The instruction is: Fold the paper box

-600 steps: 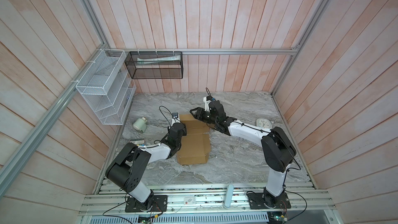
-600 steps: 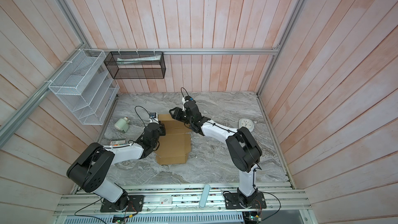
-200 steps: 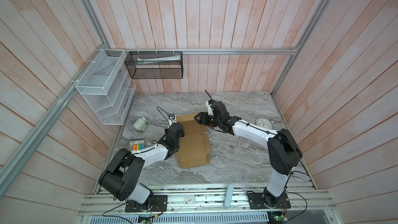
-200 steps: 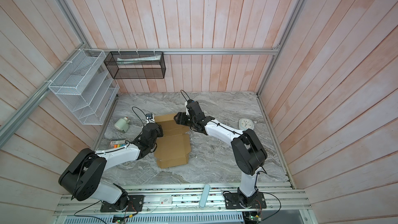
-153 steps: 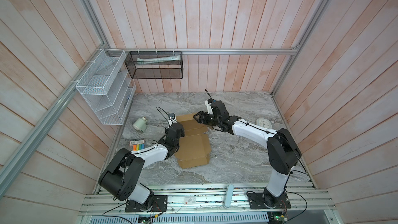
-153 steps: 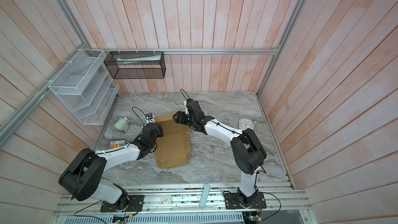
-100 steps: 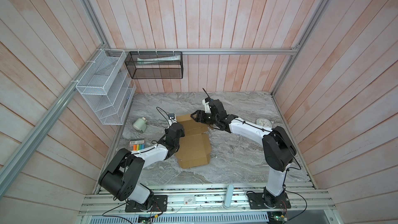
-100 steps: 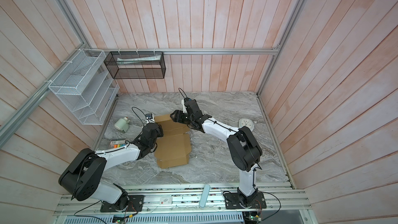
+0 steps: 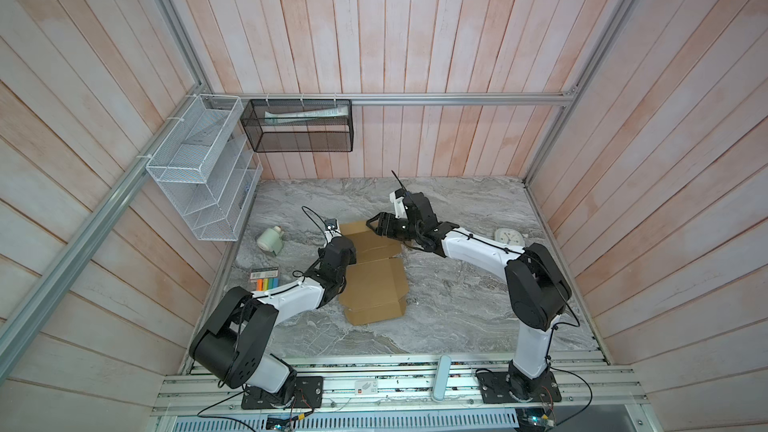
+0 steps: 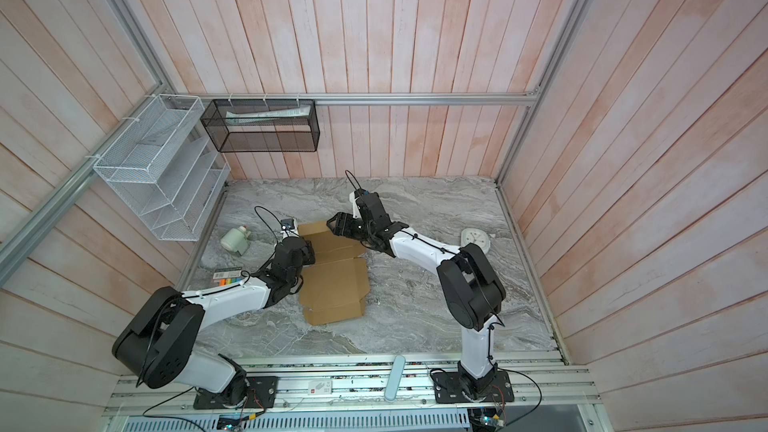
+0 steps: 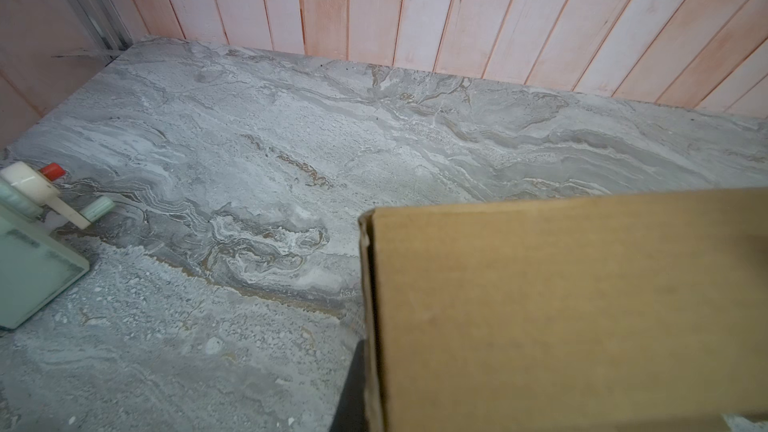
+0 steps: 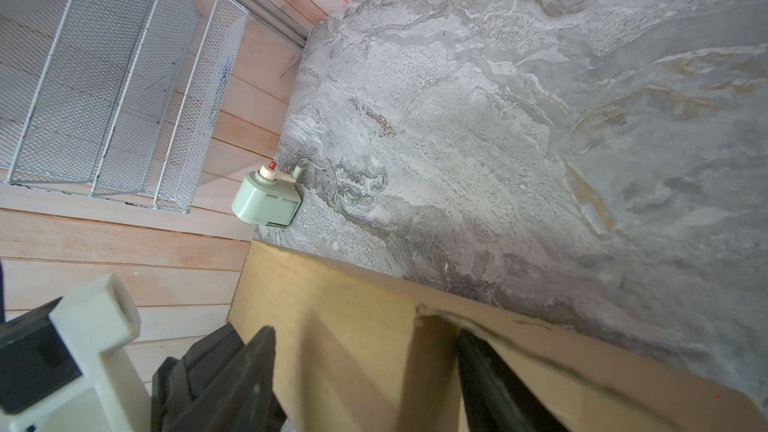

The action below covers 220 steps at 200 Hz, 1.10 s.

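Paper box (image 9: 376, 284): brown cardboard, mostly flat, mid-bench (image 9: 457, 309), far flap lifted. Left tool (image 9: 343, 238): clamped on flap's left edge. Right tool (image 12: 365, 367): jaws apart, astride flap's far edge.

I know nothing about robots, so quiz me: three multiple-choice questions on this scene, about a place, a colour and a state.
1. Where is the pale green plastic gadget?
A) on the grey marble table, beside the brown cardboard box
B) on top of the box
C) in a gripper

2. What colour is the mesh basket on the back wall?
A) red
B) black
C) blue

3. The right gripper has its jaws:
A) shut on the gadget
B) out of view
C) open, astride a box flap

Key: 1 A, it sits on bare marble; 2 B, its mesh is black; 3 C, its fingers stand apart, cardboard between.
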{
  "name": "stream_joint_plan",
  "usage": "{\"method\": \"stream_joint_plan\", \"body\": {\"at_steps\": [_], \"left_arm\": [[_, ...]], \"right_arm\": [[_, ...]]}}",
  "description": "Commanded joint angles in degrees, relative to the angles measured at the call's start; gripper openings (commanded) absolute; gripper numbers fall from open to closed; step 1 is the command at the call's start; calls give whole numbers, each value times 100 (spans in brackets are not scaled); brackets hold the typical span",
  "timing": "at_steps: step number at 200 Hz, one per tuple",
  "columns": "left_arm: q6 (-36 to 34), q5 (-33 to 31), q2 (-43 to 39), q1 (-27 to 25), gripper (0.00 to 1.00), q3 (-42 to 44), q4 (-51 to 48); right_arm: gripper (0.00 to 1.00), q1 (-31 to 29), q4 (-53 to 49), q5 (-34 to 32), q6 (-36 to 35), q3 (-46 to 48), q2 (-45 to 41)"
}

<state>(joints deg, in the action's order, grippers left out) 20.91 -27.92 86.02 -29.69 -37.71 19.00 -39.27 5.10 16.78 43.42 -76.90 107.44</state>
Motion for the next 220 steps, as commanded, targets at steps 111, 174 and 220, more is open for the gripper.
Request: {"method": "stream_joint_plan", "body": {"at_steps": [111, 174, 220], "left_arm": [[335, 644, 56, 235, 0, -735, -1288], [223, 832, -76, 350, 0, -878, -1626], [242, 832, -118, 359, 0, -895, -1711]], "right_arm": [[74, -367, -32, -1168, -419, 1616, -1549], [74, -304, 951, -1188, 103, 2216, -1155], [74, -207, 1002, -1098, 173, 2215, -851]]}}
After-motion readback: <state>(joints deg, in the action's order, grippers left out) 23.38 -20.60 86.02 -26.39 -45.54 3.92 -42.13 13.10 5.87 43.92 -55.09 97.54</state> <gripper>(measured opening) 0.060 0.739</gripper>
